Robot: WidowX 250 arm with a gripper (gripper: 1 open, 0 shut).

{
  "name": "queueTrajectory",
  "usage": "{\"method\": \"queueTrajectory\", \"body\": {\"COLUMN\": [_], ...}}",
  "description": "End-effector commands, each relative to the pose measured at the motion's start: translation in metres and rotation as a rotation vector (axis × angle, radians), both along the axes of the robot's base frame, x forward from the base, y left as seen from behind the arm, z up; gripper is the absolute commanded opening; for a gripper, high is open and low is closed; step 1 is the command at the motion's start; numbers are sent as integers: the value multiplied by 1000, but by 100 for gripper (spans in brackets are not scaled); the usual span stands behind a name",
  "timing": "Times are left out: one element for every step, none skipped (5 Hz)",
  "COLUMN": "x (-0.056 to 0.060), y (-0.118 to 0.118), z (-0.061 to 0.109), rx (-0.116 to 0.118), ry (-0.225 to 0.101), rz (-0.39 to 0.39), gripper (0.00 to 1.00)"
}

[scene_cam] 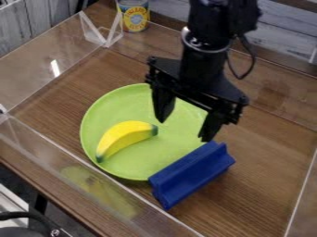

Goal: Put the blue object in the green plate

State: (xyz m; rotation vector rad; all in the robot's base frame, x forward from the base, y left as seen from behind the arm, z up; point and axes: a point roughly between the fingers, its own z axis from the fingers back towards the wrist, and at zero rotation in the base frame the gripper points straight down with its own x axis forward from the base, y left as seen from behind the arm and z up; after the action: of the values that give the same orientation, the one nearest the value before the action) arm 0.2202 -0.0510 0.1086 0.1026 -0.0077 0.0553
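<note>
1. The gripper (188, 117) is being held with its jaws spread wide, grasping nothing, pointing down.
2. The blue object (194, 173) is lying on the table, just below the gripper in the picture, beside the green plate (106, 115).
3. A banana (122, 137) is resting in the plate.

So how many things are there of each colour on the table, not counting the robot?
Green: 1, the green plate
Yellow: 1, the banana lying in the plate
Blue: 1, the blue object on the table beside the plate
Total: 3
The can at the back is not counted; it is cut off by the picture's edge.
</note>
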Motion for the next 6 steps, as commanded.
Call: {"method": "queueTrajectory", "body": {"x": [6, 6, 8, 9, 11, 15], "y": [-10, -18, -31, -26, -20, -17], "z": [7, 4, 7, -2, -11, -12], "rx": [-16, -20, -22, -22, -21, -25], "ry": [-32, -30, -33, -29, -24, -25], "rz": [-76, -146, -129, -141, -153, -192], "gripper": [100, 100, 100, 100, 100, 100]}}
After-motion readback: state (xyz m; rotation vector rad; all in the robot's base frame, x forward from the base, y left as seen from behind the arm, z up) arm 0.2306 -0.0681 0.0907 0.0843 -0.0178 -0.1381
